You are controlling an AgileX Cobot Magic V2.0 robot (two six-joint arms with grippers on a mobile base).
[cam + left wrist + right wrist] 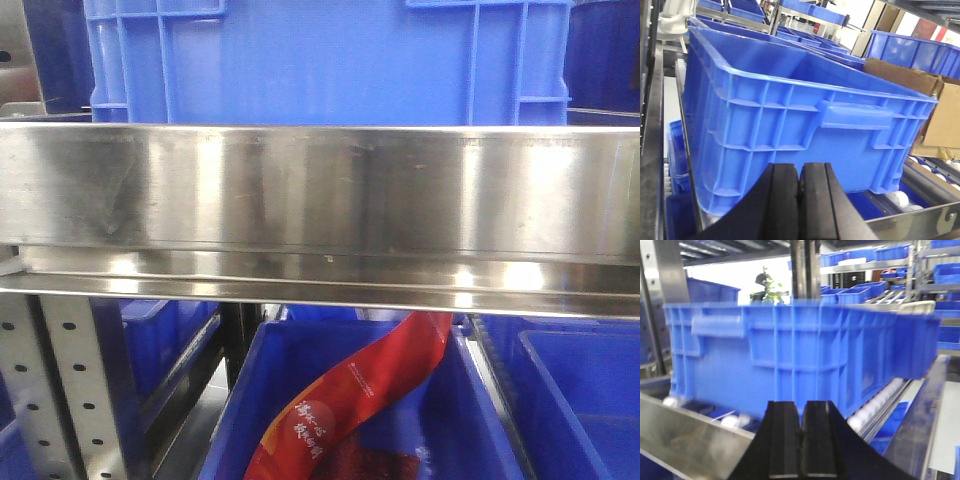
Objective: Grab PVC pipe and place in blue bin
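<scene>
A large blue bin [320, 60] stands on the roller shelf behind a steel rail. The left wrist view shows that blue bin [790, 105] from a corner, its inside bare as far as I can see. From the right wrist it is a blurred blue bin [790, 350] on white rollers. My left gripper [800, 172] is shut with nothing between its black pads, just in front of the bin's wall. In front of the bin's other side, my right gripper [801, 412] is also shut and empty. The PVC pipe is out of view.
A wide steel shelf rail [320, 200] crosses the front view. Below it sits a lower blue bin [340, 410] holding a red printed bag [350, 400]. A torn cardboard box [925, 100] stands right of the bin. More blue bins [865, 290] fill the racks behind.
</scene>
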